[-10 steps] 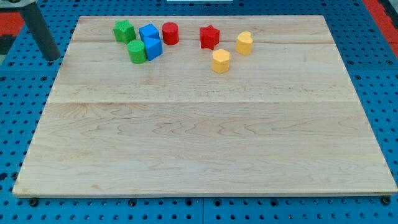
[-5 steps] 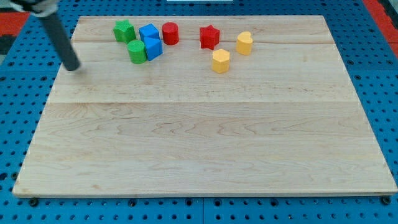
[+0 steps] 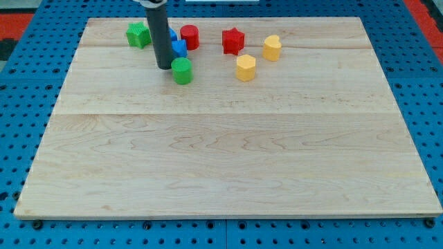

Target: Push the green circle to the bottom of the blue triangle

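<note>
All blocks sit in a loose row near the top edge of the wooden board [image 3: 221, 152], which lies on a blue pegboard [image 3: 21, 104].

Nearest the top left corner is the green star [image 3: 138, 34], close to the top edge and apart from the others. To its right the dark rod comes down from the view's top, and my tip [image 3: 163, 66] rests on the board just left of the green circle [image 3: 182, 70], close enough that they look to be touching. The rod has no jaws and holds nothing; it only presses against things from the side.

The rod hides most of the blue blocks. One blue block [image 3: 179, 48] shows at the rod's right edge, and a sliver of blue [image 3: 172, 32] shows above it; their shapes cannot be made out, so I cannot tell which is the triangle. The green circle lies just below the visible blue block, a little toward the view's right, near it but slightly apart.

Further right stands the red cylinder [image 3: 189, 36], just above and right of the blue block. Then comes the red star [image 3: 233, 40], well clear of it. The yellow block [image 3: 245, 67] sits below and right of the red star, and another yellow block [image 3: 271, 47] lies nearest the top right corner.
</note>
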Robot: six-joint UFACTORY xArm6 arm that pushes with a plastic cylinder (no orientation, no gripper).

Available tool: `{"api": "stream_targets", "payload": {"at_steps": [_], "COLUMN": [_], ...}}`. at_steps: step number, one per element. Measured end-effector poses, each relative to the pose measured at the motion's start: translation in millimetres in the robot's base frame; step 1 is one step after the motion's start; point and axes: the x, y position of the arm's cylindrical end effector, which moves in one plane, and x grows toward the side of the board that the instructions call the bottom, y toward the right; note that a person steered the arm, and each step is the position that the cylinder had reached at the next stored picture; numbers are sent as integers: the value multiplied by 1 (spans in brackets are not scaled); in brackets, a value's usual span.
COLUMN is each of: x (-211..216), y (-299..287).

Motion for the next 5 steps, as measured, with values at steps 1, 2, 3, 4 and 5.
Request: {"api": "stream_targets", "payload": {"at_steps": [1, 2, 3, 4, 5], "x": [6, 53, 75, 47, 15], "y": [-40, -31, 44, 54, 45]}}
